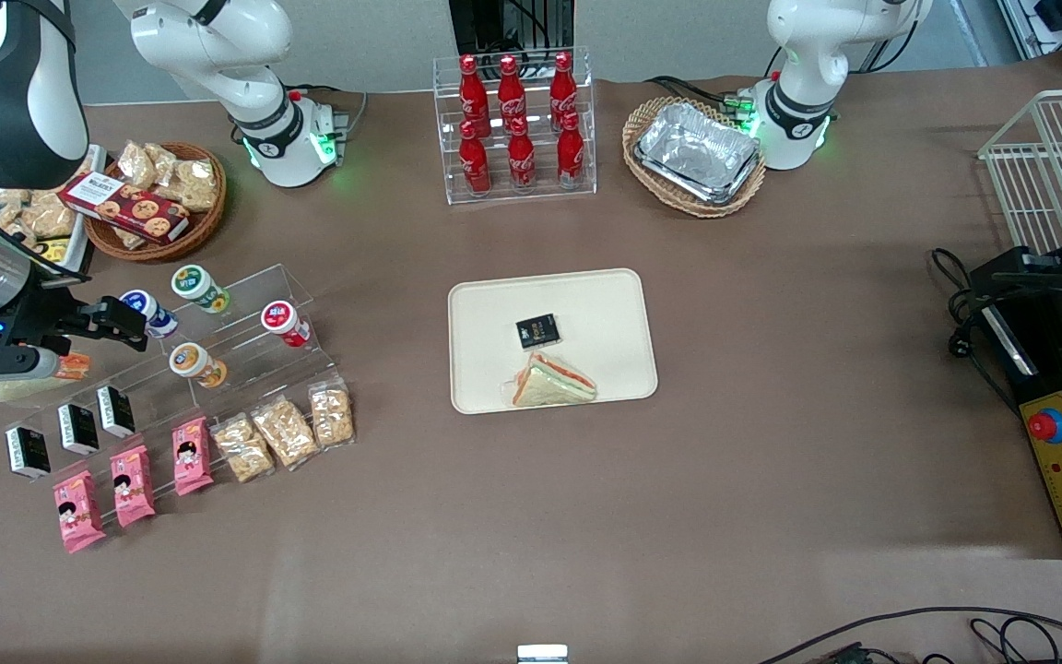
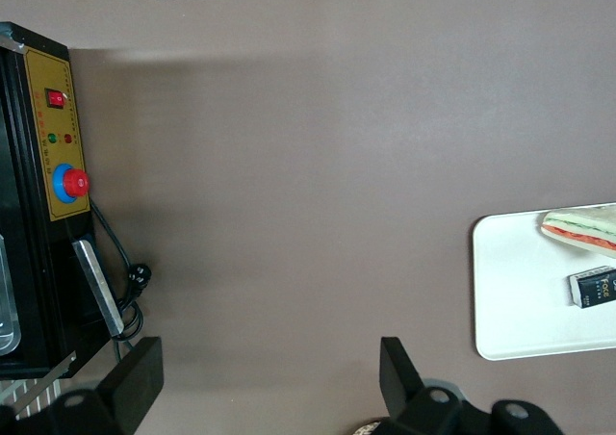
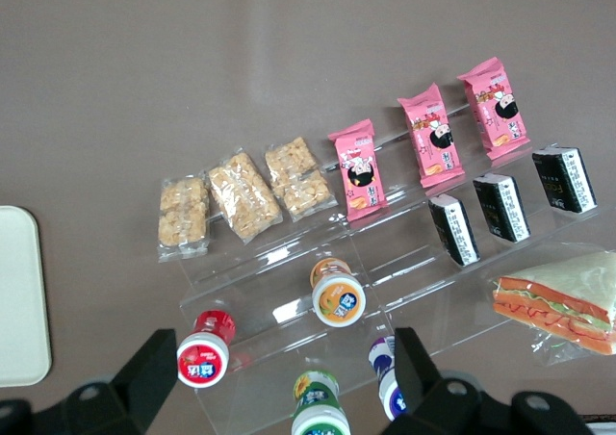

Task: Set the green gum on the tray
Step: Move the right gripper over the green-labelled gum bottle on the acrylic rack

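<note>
A: What writing can be read?

B: The red bottles (image 1: 513,124) in the clear rack carry white Coca-Cola script. The cookie box (image 1: 123,207) in the basket has a white label, too small to read. The small black pack (image 1: 537,331) on the tray (image 1: 619,304) has pale lettering, also unreadable.

A: How is the arm posed?

B: It reaches high over the working arm's end of the surface (image 1: 586,507), wrist camera looking down on the clear stepped shelf (image 3: 289,291). The pincer (image 1: 121,321) is wide open and holds nothing.

A: And the green gum?

B: The green gum (image 1: 199,288) stands upright on the shelf's top step, just beside the pincer at about two o'clock, untouched, well apart from the tray.
</note>
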`<state>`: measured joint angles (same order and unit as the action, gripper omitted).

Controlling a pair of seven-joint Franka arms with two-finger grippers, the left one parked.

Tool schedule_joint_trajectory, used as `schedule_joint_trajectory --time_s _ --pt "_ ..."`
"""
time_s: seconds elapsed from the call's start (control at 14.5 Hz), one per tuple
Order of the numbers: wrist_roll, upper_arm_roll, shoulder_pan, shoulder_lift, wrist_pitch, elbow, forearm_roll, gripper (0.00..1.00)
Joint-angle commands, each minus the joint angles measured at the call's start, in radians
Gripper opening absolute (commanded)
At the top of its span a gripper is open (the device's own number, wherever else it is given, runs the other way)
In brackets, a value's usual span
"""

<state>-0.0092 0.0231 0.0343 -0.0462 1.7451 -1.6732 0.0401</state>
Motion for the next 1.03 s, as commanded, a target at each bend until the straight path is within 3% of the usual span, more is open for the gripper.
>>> schedule_joint_trajectory --time_s 0.0,0.41,0.96 --pt "0.008 0.003 0.004 0.009 -0.028 0.007 -0.014 1.00" --pt "0.003 0.006 -0.001 0.034 -0.035 -0.009 -0.013 1.00" --pt "-0.035 0.014 -0.010 0.330 0.105 -0.382 0.003 1.00"
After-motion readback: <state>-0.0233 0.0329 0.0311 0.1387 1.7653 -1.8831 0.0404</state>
